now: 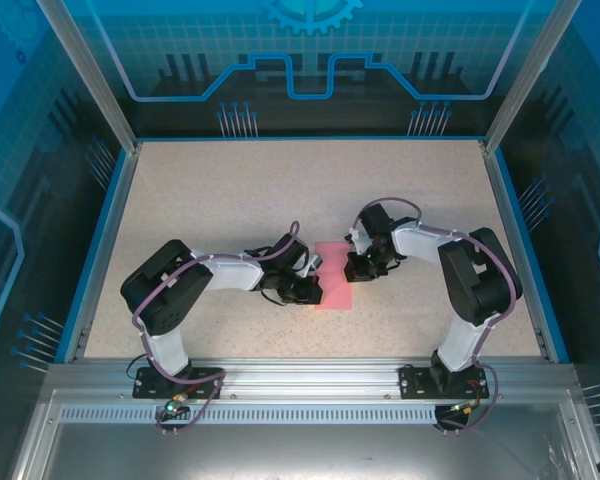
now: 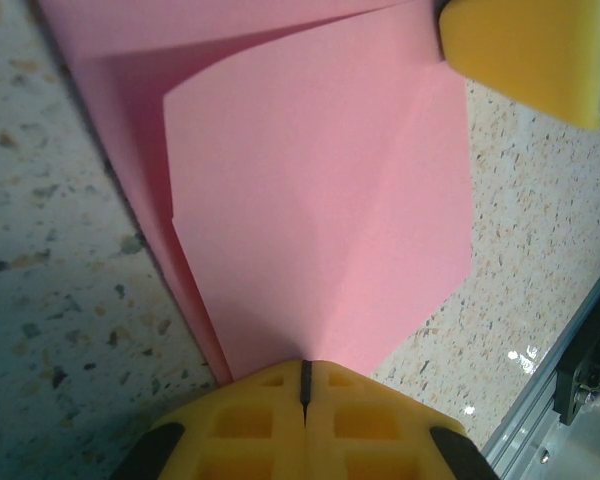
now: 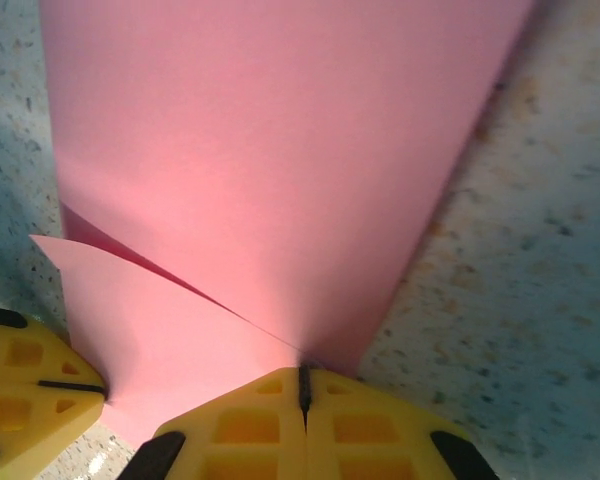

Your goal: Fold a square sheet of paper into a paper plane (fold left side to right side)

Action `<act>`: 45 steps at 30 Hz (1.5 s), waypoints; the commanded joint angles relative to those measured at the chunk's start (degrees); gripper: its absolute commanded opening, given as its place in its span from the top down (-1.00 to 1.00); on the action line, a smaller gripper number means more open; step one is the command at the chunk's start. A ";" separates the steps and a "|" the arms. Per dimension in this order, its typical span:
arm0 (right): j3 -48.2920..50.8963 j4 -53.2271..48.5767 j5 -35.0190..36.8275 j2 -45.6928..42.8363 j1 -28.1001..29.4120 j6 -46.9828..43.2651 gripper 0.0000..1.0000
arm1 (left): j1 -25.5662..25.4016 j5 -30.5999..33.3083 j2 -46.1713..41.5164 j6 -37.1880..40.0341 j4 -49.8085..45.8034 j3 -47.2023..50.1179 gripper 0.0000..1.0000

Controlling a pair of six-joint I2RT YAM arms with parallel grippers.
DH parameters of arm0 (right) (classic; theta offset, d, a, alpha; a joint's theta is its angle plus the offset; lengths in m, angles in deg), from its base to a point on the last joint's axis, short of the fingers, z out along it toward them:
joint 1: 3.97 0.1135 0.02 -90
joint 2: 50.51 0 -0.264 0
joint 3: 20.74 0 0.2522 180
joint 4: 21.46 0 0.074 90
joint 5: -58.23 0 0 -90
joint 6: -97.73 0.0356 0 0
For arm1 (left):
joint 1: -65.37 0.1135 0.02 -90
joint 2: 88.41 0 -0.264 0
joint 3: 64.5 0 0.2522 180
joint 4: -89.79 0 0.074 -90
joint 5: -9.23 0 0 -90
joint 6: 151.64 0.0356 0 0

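At table [image 1: 230, 190] centre, square sheet of paper [image 1: 335, 290]; left gripper [image 2: 305, 368] and right gripper [image 3: 303, 372] closed, apparently pinching its edges

top external: high above and behind the arm bases [image 1: 175, 380], tilted down, taking in the whole desk [image 1: 230, 190].
left wrist: right behind the left fingers [image 2: 260, 425], close over the pink paper [image 2: 310, 220].
right wrist: right behind the right fingers [image 3: 240, 425], equally close.
shared: the pink paper, toward the desk's near edge, in all three.
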 commanded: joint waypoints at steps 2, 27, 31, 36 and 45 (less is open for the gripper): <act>-1.67 -3.72 5.38 1.01 -3.78 -0.57 0.90 | -0.11 5.18 2.33 0.66 -7.42 2.76 0.93; -3.28 -3.87 -0.19 3.56 3.01 3.04 0.91 | -0.83 3.94 0.82 0.83 -7.60 -1.66 0.91; -3.30 -4.92 0.66 4.70 2.98 2.87 0.92 | -1.01 2.19 -0.15 0.85 -8.24 -4.55 0.90; -3.43 -5.16 0.52 4.91 2.95 2.70 0.94 | -1.31 0.29 0.28 1.10 -8.66 -7.64 0.89; -3.30 -5.22 0.21 4.83 3.15 2.62 0.97 | -2.12 0.03 5.86 2.31 -9.64 -13.42 0.90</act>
